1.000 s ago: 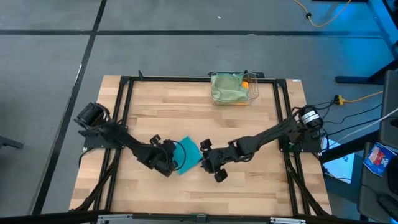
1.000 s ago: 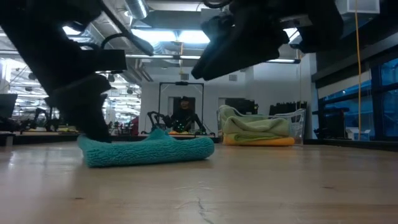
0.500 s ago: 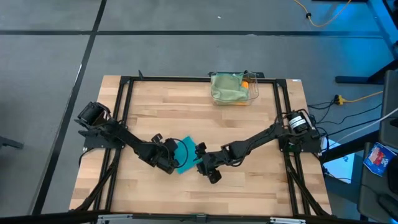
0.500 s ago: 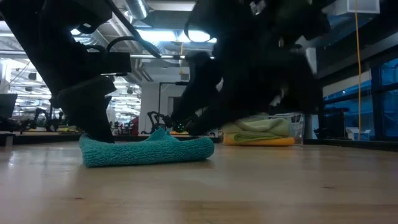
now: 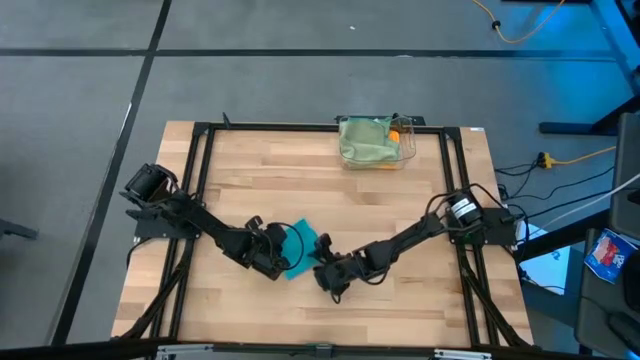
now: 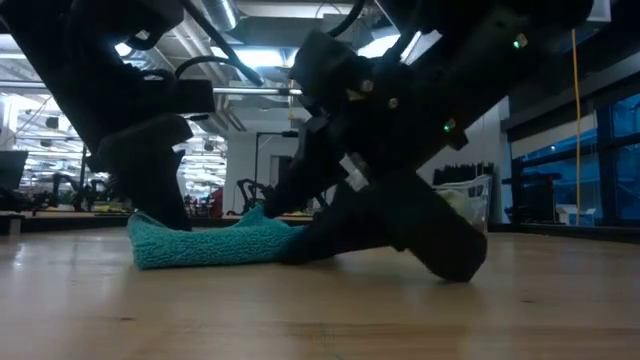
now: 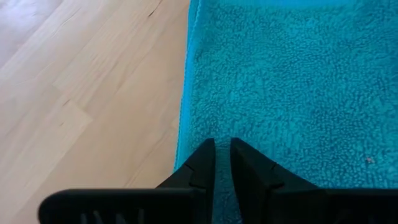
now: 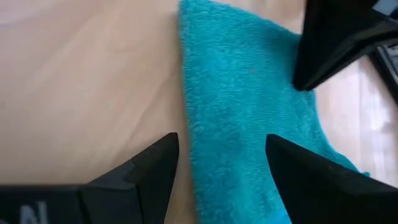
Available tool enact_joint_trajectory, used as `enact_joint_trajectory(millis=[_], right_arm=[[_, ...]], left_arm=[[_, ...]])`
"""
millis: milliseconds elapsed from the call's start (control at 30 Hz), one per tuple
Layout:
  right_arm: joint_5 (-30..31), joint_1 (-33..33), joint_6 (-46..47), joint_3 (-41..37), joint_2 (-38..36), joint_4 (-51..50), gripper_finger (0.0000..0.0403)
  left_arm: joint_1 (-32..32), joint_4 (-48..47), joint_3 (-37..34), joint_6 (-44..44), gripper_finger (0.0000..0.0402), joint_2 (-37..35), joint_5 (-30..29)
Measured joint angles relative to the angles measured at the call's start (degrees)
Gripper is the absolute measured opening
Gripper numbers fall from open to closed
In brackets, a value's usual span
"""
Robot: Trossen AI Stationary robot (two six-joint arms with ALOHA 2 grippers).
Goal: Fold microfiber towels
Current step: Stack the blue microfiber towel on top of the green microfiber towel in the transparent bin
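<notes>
The left end effector (image 5: 272, 262) is pinching the fluffy teal microfiber towel (image 5: 301, 249) on the wooden tabletop (image 5: 250, 180); the right end effector (image 8: 217, 165), fingers spread, is straddling its edge, apparently mid-fold, needing closure next.

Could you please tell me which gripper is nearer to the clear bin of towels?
Right, narrowly. Both grippers, left and right, sit at the teal towel, far from the bin.

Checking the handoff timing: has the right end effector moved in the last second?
Yes. The right end effector has lowered onto the teal towel.
</notes>
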Motion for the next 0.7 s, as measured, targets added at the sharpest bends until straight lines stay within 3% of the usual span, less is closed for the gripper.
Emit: enact_joint_trajectory(millis=[700], right_arm=[[0.6,-8.2,-7.2,6.4,3.8,-3.6,0.0247]], left_arm=[[0.0,1.0,0.0,0.0,0.0043,0.0,1.3]])
